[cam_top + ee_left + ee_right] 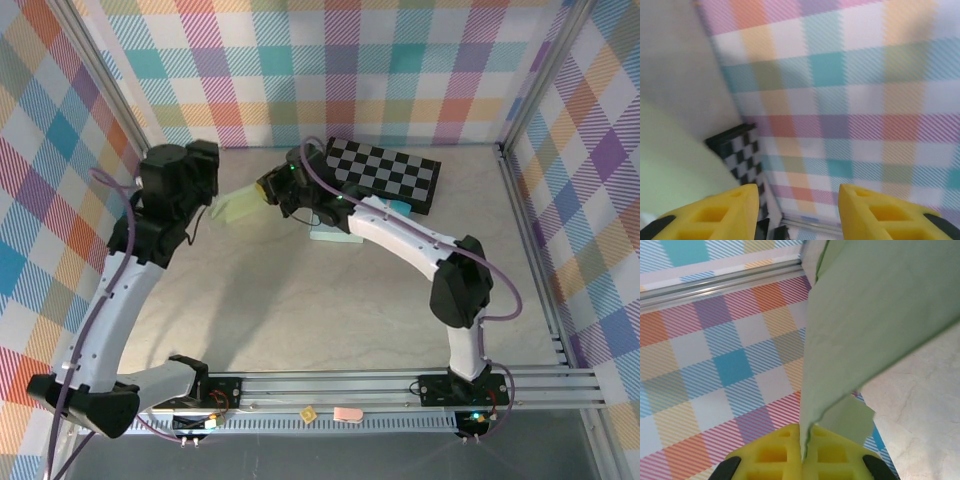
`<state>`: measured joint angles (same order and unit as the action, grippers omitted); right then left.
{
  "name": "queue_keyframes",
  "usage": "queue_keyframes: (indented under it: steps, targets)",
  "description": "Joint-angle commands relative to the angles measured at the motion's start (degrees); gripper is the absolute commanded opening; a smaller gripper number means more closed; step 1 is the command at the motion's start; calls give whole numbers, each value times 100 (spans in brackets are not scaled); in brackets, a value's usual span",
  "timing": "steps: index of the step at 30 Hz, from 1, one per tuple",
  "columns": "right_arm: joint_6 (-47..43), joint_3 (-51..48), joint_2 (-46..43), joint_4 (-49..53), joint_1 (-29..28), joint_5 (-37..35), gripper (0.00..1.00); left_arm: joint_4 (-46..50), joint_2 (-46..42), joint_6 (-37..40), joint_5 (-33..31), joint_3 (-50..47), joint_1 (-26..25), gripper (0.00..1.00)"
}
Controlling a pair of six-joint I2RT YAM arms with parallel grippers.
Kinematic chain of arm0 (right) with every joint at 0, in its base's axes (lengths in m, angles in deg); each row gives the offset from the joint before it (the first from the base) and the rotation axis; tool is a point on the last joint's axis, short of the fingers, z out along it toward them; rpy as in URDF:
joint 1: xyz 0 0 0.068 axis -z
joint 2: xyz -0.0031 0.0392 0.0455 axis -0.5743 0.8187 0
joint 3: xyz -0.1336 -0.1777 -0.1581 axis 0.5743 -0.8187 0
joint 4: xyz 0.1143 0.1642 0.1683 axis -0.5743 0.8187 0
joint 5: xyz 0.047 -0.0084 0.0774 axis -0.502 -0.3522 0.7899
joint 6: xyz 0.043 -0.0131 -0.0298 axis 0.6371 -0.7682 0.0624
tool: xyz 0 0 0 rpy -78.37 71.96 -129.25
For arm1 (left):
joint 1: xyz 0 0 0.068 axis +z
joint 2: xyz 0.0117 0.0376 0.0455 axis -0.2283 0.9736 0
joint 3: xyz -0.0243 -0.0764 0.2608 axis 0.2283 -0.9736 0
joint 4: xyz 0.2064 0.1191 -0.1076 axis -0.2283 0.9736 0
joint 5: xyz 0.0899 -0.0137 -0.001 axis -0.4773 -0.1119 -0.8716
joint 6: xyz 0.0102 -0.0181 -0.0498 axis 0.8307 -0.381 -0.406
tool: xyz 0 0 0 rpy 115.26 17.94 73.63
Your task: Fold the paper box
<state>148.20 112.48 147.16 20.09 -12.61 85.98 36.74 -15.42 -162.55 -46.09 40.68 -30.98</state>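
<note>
The right gripper [802, 456] is clenching its yellow fingers tight on the lower edge of the paper box [880, 315], a pale green sheet. The sheet is rising straight out of the pinch and running off the top and side of the wrist view, so its full outline is cut off. A small flap is sticking out just beside the fingertips, its fold hard to make out. Beyond the sheet the plaid wall [730, 360] and a metal rail [720, 285] are showing on one side and the table [920, 405] on the other. From above, the sheet is reaching from this gripper toward the left gripper [799, 200], with most of it showing in the gap between the two grippers. The left gripper is standing released, its yellow fingers apart with nothing between them. The paper box is showing only as a blurred green patch off to the outer side of one finger, and whether it is touching that finger cannot be told. Past the fingers a checkered board [740, 150] is lying flat on the table by the wall, partly cut off by the finger in front of it. Under the right arm, behind its gripper, a pale blue flat piece [333, 236] is lying on the table, mostly covered and too hidden to identify.
</note>
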Motion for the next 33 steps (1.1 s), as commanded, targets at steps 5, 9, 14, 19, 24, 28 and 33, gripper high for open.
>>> queue_keyframes:
  steps: [5, 9, 14, 19, 24, 28, 33]
  targets:
    - [-1390, 468, -1315, 1061, 99, -693, 0, 13, -49, 1342, -207, 669, 38, 46]
    - [-1741, 631, -1945, 2748, 86, -1364, 0, 194, 126, 1402, -132, 575, 55, 45]
    - [-1396, 598, -2841, 4889, 57, -2260, 0, 319, 443, 1505, 431, 270, 55, 42]
    - [-333, 887, -3025, 6200, 65, -2195, 0, 577, 989, 2113, 1740, 217, 55, 38]
    - [375, 1314, -2432, 6613, 269, -1648, 0, 1097, 1323, 3043, 2458, 315, -246, 35]
    - [367, 300, -2178, 5169, 950, -786, 0, 1535, 1288, 3751, 2524, 191, -531, 34]
    - [482, -524, -1654, 4185, 1512, 176, 0, 1509, 909, 4427, 2663, -403, -800, 36]
